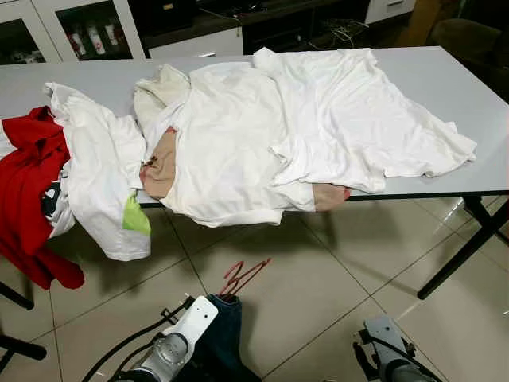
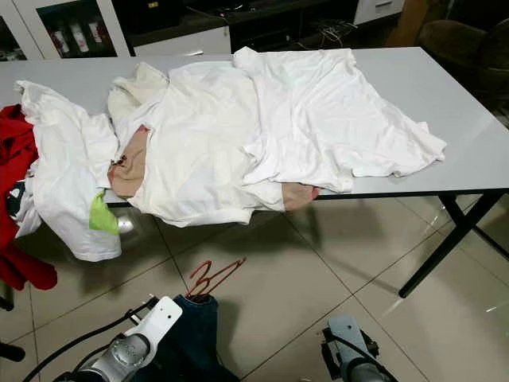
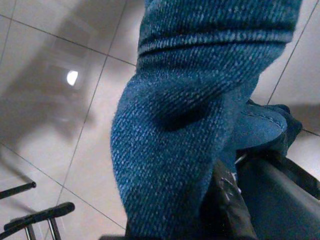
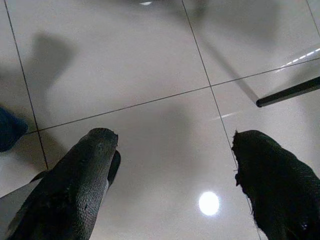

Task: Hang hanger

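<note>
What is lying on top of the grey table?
On the grey table: overlapping white shirts, a beige garment partly under them, and a red garment hanging off the left edge. Whatever lies beneath the pile is covered.

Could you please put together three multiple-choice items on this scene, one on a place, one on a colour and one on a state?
1. Where does the red hanger sit?
A. On the table
B. Above the denim garment, over the floor
C. On the cabinet

2. What colour is the garment hanging off the table's left end?
A. Red
B. Yellow
C. Black

3. How are the right gripper's fingers?
A. Closed on a shirt
B. Closed on the hanger
C. Open, holding nothing

Answers:
1 B: the hanger pokes out of the denim garment held at the left gripper, in front of the table.
2 A: the red garment drapes there beside the white shirts.
3 C: the right gripper shows bare floor tiles between its fingers.
</note>
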{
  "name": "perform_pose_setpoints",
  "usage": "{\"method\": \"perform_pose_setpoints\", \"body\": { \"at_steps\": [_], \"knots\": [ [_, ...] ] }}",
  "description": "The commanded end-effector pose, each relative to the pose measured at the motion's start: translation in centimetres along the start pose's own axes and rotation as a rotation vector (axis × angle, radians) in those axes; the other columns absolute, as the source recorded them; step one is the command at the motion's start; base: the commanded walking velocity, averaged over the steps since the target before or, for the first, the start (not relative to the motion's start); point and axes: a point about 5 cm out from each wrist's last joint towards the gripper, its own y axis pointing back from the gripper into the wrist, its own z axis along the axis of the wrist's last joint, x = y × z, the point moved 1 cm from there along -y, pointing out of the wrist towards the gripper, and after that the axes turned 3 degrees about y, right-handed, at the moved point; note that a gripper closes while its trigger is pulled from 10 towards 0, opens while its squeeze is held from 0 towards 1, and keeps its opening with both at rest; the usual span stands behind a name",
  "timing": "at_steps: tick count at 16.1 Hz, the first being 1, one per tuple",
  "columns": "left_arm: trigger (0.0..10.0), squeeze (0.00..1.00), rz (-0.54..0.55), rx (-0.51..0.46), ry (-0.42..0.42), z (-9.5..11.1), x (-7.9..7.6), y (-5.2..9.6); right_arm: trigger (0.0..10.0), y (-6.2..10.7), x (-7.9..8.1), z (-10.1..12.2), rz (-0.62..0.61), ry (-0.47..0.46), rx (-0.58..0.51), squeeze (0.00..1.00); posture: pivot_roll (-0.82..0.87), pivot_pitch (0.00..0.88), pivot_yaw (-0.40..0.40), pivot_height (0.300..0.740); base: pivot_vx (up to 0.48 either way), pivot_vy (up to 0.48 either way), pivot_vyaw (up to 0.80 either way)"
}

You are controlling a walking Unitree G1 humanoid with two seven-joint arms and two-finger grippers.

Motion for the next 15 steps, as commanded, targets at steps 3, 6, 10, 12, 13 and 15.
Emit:
{"method": "perform_pose_setpoints", "body": {
  "at_steps": [3, 6, 10, 12, 13, 15],
  "knots": [
    [10.0, 0.00, 0.013, -0.004, -0.013, 0.01, 0.19, 0.01, 10.0, -0.03, 0.07, 0.10, 0.005, 0.028, -0.002, 0.00, -0.07, 0.000, 0.070, 0.740, 0.000, 0.000, 0.00],
    [10.0, 0.00, 0.009, -0.002, -0.019, -0.09, 0.04, 0.03, 10.0, 0.14, -0.01, -0.41, 0.006, 0.036, 0.012, 0.00, -0.07, 0.000, 0.072, 0.740, 0.000, 0.000, 0.00],
    [10.0, 0.00, 0.012, -0.007, -0.023, 0.18, 0.23, -0.03, 10.0, 0.06, -0.06, -0.19, 0.008, 0.046, 0.008, 0.00, -0.07, 0.000, 0.070, 0.740, 0.000, 0.000, 0.00],
    [10.0, 0.00, 0.016, -0.010, -0.024, 0.29, 0.41, -0.04, 10.0, -0.09, -0.01, 0.19, 0.012, 0.053, 0.001, 0.00, -0.07, 0.000, 0.070, 0.740, 0.000, 0.000, 0.00],
    [10.0, 0.00, 0.016, -0.009, -0.025, 0.24, 0.39, -0.03, 10.0, -0.12, -0.01, 0.29, 0.013, 0.055, -0.001, 0.00, -0.06, 0.000, 0.071, 0.740, 0.000, 0.000, 0.00],
    [10.0, 0.00, 0.015, -0.007, -0.027, 0.13, 0.34, -0.01, 10.0, -0.13, -0.03, 0.34, 0.014, 0.056, -0.003, 0.00, -0.06, 0.000, 0.071, 0.740, 0.000, 0.000, 0.00]
  ]
}}
